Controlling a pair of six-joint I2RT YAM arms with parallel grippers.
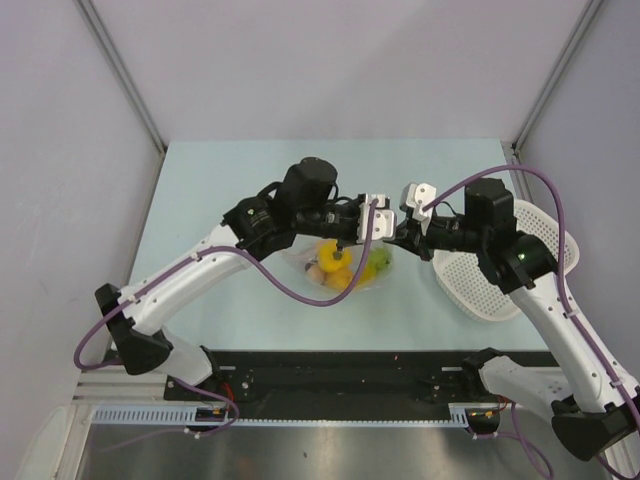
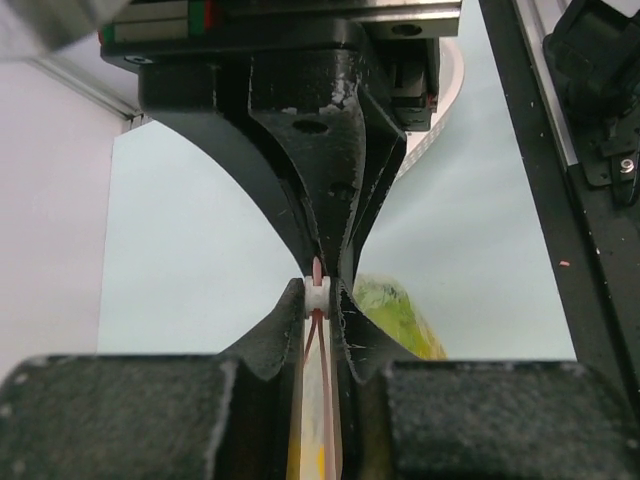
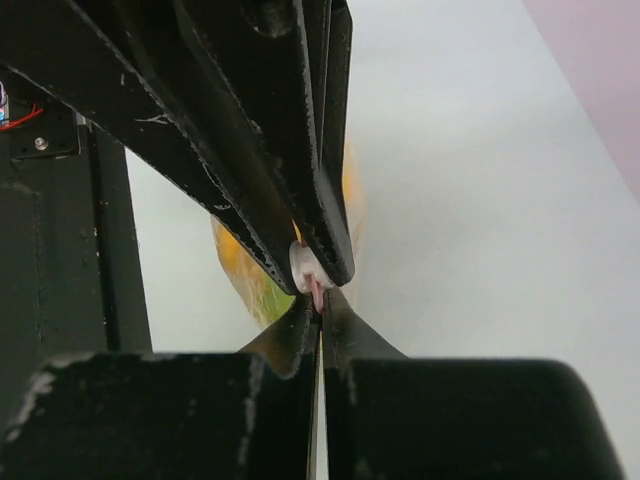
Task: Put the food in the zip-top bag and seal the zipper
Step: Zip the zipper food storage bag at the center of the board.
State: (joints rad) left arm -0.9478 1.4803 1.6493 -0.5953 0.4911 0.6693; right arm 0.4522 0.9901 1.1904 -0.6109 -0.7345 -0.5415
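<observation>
While left claw (image 2: 318, 292) and right claw (image 3: 318, 292) pinch zipper (image 2: 313, 345), food (image 1: 338, 262) inside bag (image 1: 368, 282)

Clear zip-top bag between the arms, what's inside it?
Yellow, orange and green produce shows through the clear plastic bag. The left gripper and right gripper cover its top edge; anything there is hidden.

no readable text, labels, numbers

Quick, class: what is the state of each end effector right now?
Left end effector: closed on the zipper.
Right end effector: closed on the zipper.
</observation>
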